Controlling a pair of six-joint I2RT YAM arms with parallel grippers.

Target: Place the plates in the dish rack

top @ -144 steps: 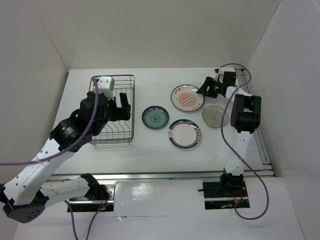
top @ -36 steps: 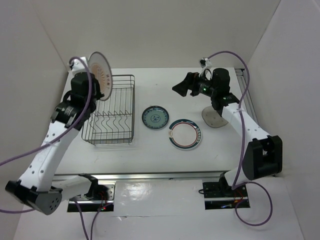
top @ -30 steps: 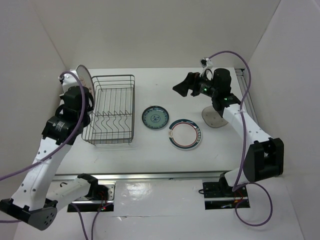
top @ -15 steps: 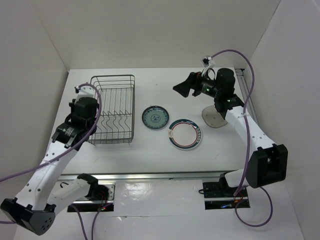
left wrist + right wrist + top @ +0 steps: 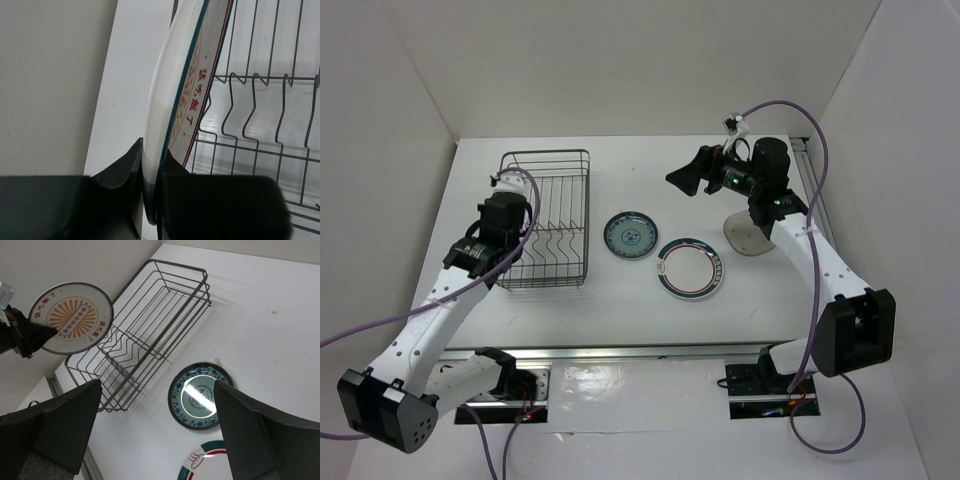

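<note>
Standing on edge and nearly upright, the white plate with the orange sunburst centre [image 5: 70, 317] is clamped at its rim between the fingers of the left gripper [image 5: 150, 175], level with the left side wall of the dark wire dish rack [image 5: 588, 220]; whether its edge sits between the tines cannot be determined. The teal-blue patterned plate [image 5: 630, 235] lies flat on the white table [image 5: 620, 315] just right of the rack, with the blue-and-red ringed plate [image 5: 691, 268] near it and the greyish-beige plate [image 5: 748, 238] partly under the right arm. The right gripper [image 5: 682, 180] hovers above the table beyond these plates, fingers spread wide and holding nothing.
</note>
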